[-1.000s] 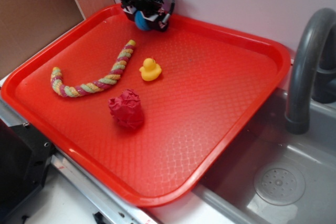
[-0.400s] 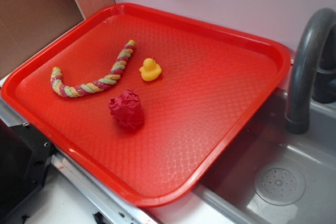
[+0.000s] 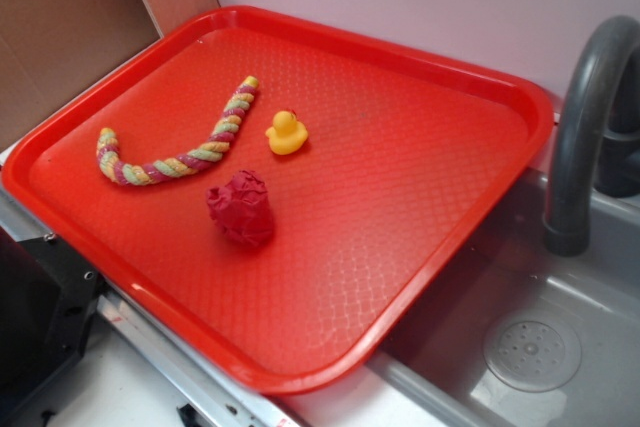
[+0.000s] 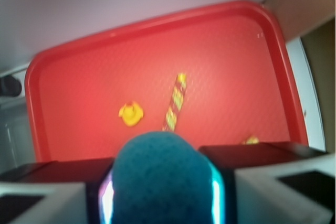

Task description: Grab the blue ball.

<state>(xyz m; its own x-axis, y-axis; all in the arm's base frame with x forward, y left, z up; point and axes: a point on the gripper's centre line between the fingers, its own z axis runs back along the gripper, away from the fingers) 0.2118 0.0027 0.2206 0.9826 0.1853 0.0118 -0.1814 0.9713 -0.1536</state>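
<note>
The teal-blue ball (image 4: 164, 179) fills the bottom middle of the wrist view, squeezed between my two fingers; my gripper (image 4: 164, 192) is shut on it, high above the red tray (image 4: 79, 66). Far below it lie the yellow duck (image 4: 130, 114) and the striped rope (image 4: 176, 100). In the exterior view neither the gripper nor the blue ball shows; both are out of frame above the tray's (image 3: 480, 77) far left corner.
On the tray lie a braided multicolour rope (image 3: 180, 147), a yellow rubber duck (image 3: 286, 133) and a dark-red crumpled ball (image 3: 241, 208). A grey sink (image 3: 530, 347) with a curved faucet (image 3: 585, 127) sits to the right. A brown panel (image 3: 70, 27) stands at left.
The gripper rose from the tray's far left corner with the blue ball in it and has left the exterior view through the top edge. Rope, duck and red ball have not moved.
</note>
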